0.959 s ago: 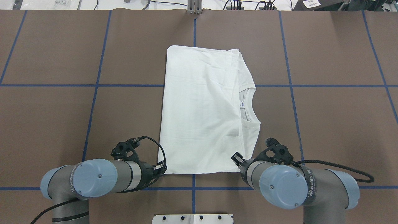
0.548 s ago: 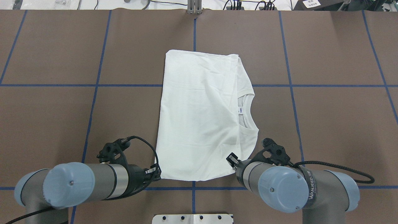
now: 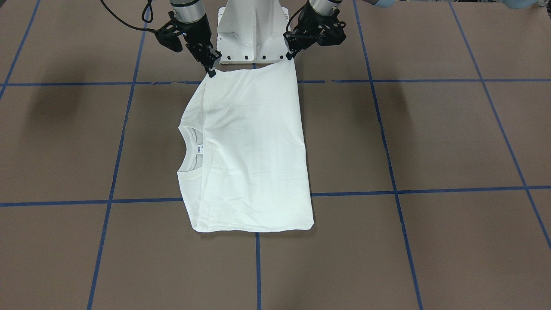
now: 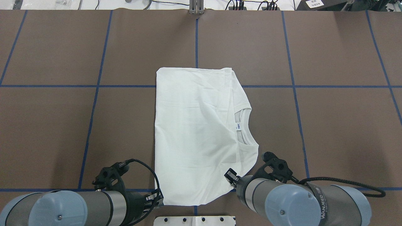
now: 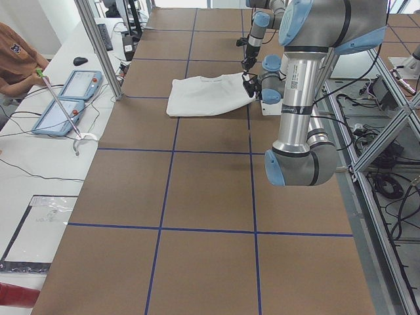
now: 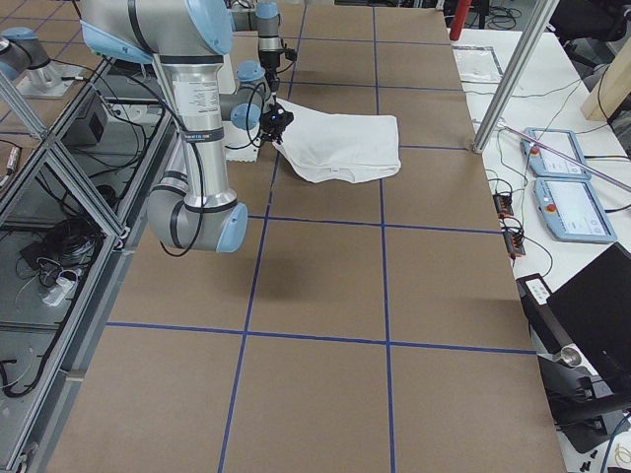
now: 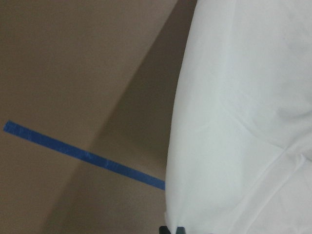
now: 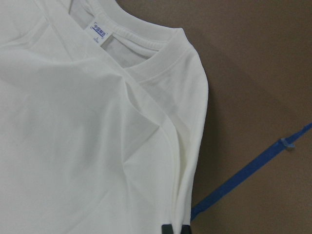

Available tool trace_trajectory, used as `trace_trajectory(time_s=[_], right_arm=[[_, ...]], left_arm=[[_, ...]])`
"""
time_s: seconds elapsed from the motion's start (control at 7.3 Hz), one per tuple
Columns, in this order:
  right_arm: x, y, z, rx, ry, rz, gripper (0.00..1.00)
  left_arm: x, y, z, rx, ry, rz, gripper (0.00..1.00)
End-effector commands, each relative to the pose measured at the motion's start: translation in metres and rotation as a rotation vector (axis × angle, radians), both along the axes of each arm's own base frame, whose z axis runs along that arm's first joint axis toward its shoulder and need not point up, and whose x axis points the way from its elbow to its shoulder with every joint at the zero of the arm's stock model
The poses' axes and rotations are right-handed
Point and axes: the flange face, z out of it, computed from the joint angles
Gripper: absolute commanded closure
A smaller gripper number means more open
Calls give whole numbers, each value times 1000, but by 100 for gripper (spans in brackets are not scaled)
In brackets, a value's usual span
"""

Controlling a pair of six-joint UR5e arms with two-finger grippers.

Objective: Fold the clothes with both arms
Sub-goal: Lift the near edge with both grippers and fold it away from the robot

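Across the table, front-facing view: T-shirt (image 3: pixel 254 150) lies flat on the brown mat (image 3: pixel 430 137), folded to a long rectangle. Its long axis runs straight away from the robot. On the robot's right side its collar (image 3: pixel 186 148) and neck tag (image 3: pixel 199 149) poke out. On that same side the right gripper (image 3: pixel 212 71) is pinched onto the robot-side corner. At the other robot-side corner the left gripper (image 3: pixel 287 56) is likewise closed on cloth. Just behind that edge sits the white pedestal (image 3: pixel 252 34).

Overhead: whole garment lies forward of both tools, one per near corner. Left corner sits a touch closer to the robot than the right, so the held edge runs slightly skewed. Mat with blue tape lines (image 4: pixel 94 94) runs on well past the far hem.

Left side view: near edge looks raised a little off the mat; too small to judge jaws. Bench beyond has tablets (image 5: pixel 65 98) and a person's sleeve (image 5: pixel 16 49).

Right side view: held edge rises toward the grippers, rest lies flat.

Left wrist: fingertips (image 7: pixel 165 229) at frame bottom with fabric nipped between them. Shadow underneath, so that corner is off the surface.

Right wrist: fingertips (image 8: pixel 168 229) clamped on the doubled edge below the collar.

My read: next fold goes along the long axis, near edge carried forward to the far hem. Both arms need to travel level or the thin fabric skews.
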Motion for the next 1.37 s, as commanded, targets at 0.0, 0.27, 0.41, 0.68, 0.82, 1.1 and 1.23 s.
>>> trace_trajectory(time_s=[0.0,0.27,0.41,0.68,0.82,1.1,1.23], right_arm=[[6,5,-7,1,-19,-8,100],[32,-22,-23,7,-57,49,100],[45,-42,-27,7,-68,91,100],[62,-96,-22,-17,-52,98,100],[65,-135,-31,25,-44,79,100],[58,-199,-21,64,25,85,100],[53,-229,-22,61,42,101,100]], left_arm=[[-3,7,-6,-26,15,0,100],[-25,-5,-30,-21,74,-26,100],[-33,-28,-33,-11,72,-70,100],[-49,-83,-62,134,49,-139,100],[-50,-117,-63,174,21,-186,100],[-31,-194,-50,246,-77,-257,100],[-32,-226,-37,292,-107,-255,100]])
